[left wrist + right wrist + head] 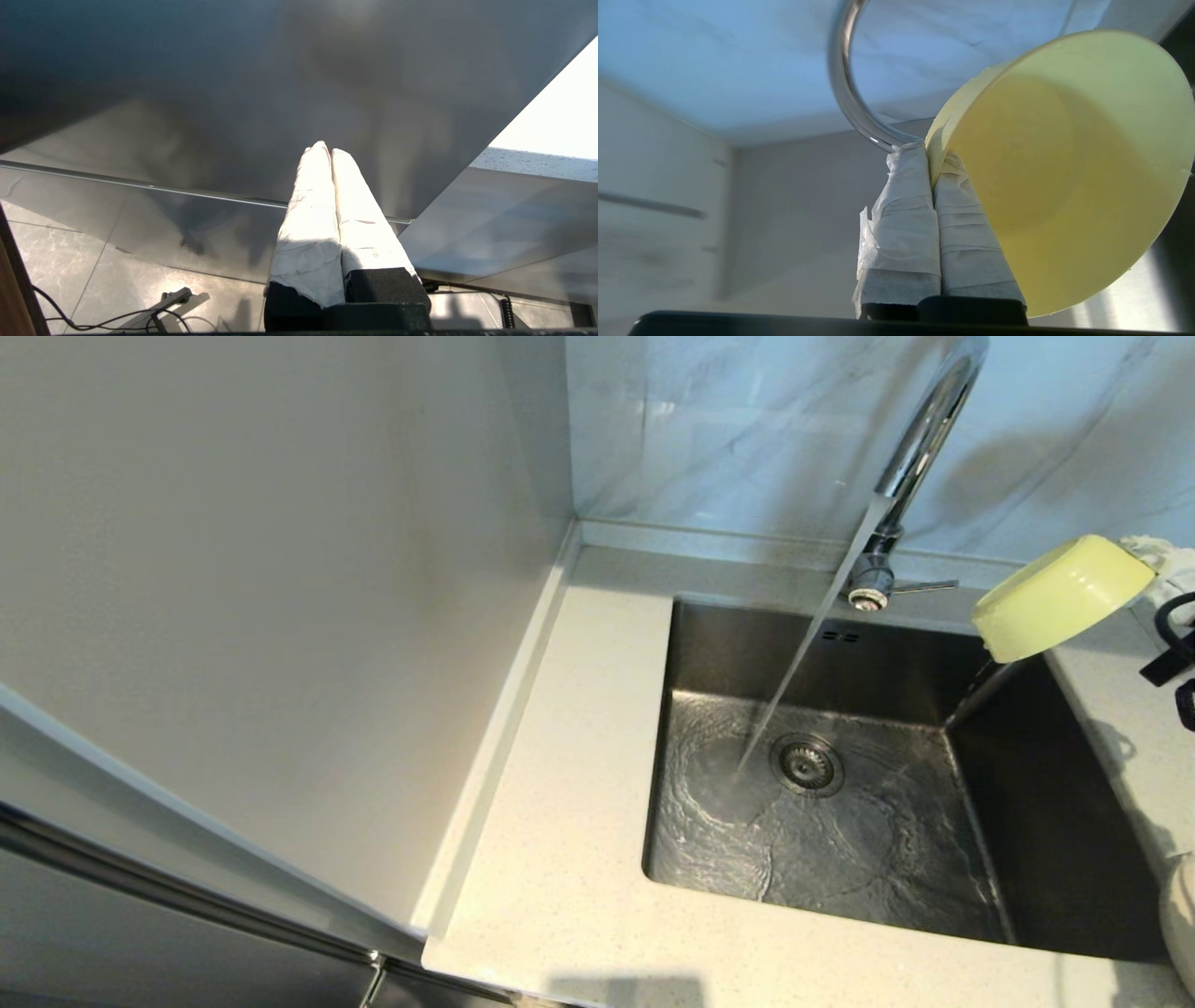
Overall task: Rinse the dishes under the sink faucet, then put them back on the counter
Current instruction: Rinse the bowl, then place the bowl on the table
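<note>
Pale yellow bowl [1064, 595] is clamped at its rim by the right gripper [933, 186], tilted above the sink [1046, 803] at its 2 o'clock corner, clear of the faucet [920, 439] stream. Slippage may be caused by wet rim contact. Left gripper [331, 154] fingers are pressed together, holding nothing.

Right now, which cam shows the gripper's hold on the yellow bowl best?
Right wrist view: the right gripper is shut on the bowl rim, one finger either side. Head view shows the bowl tilted above the sink edge, grip small at the frame edge. Left wrist view doesn't show it.
</note>
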Controlling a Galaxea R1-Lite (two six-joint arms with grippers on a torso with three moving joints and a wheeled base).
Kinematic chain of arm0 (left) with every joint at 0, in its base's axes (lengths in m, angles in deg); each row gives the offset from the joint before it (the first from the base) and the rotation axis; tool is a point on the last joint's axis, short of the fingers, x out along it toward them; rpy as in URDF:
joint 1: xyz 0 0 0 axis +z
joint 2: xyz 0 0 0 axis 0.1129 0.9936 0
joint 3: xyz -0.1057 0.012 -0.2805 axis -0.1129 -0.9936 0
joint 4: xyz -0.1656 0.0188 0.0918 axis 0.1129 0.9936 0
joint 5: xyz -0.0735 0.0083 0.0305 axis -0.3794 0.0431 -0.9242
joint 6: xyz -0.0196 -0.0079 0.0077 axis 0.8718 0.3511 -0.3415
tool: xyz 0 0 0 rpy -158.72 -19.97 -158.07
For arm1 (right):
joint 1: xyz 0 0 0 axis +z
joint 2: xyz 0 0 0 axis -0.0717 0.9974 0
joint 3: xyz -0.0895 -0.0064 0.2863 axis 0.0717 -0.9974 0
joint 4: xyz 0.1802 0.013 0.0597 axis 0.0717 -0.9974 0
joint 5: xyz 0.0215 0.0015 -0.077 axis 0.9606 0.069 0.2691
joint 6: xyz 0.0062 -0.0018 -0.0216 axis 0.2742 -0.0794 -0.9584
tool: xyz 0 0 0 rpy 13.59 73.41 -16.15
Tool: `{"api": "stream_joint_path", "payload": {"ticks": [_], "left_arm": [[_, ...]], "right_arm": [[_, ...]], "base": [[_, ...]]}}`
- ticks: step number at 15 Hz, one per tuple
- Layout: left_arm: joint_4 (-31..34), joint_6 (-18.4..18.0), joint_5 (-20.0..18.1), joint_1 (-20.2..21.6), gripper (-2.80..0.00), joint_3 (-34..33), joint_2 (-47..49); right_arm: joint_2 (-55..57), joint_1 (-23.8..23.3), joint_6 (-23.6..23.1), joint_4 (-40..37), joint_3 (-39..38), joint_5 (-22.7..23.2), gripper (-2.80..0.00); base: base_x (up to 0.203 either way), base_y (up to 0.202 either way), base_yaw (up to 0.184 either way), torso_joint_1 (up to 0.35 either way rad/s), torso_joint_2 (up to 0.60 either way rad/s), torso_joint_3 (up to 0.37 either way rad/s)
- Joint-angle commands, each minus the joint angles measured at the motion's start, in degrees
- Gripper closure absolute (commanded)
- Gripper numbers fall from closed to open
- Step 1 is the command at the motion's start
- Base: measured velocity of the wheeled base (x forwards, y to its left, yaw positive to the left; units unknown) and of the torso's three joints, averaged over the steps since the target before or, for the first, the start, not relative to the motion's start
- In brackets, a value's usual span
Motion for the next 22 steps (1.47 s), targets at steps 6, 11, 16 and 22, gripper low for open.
{"api": "stream_joint_path", "payload": {"ticks": [6, 11, 16, 22], "left_arm": [[0.0, 0.0, 0.0, 0.0, 0.0, 0.0, 0.0], [0.0, 0.0, 0.0, 0.0, 0.0, 0.0, 0.0], [0.0, 0.0, 0.0, 0.0, 0.0, 0.0, 0.0], [0.0, 0.0, 0.0, 0.0, 0.0, 0.0, 0.0]], "right_arm": [[1.6, -0.5, 6.6, 3.7, -1.0, 2.1, 0.0], [-1.6, 2.1, -10.3, 3.5, 0.4, 11.7, 0.0], [-6.0, -7.8, -18.9, -26.6, 18.3, 18.2, 0.0], [-7.5, -7.6, -65.0, -83.3, 35.4, 7.2, 0.0]], "base": [[0.0, 0.0, 0.0, 0.0, 0.0, 0.0], [0.0, 0.0, 0.0, 0.0, 0.0, 0.0], [0.0, 0.0, 0.0, 0.0, 0.0, 0.0], [0.0, 0.0, 0.0, 0.0, 0.0, 0.0]]}}
